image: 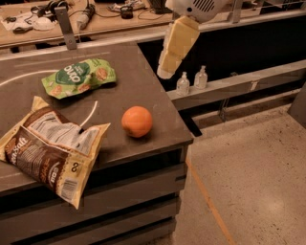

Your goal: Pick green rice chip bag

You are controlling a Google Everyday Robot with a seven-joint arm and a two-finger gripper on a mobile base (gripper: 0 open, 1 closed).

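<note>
The green rice chip bag [79,77] lies flat on the dark table [143,86], toward the back left. It is light green with a dark green oval logo and pictures of round chips. My gripper [165,72] hangs down from the white arm at the top of the view, over the table's right edge. It is to the right of the bag, raised above the tabletop and well apart from it.
A large brown-and-white chip bag [50,146] lies at the table's front left. An orange [137,121] sits near the front right corner. Two small clear bottles [191,79] stand on a ledge right of the table. A cluttered bench [86,14] runs behind.
</note>
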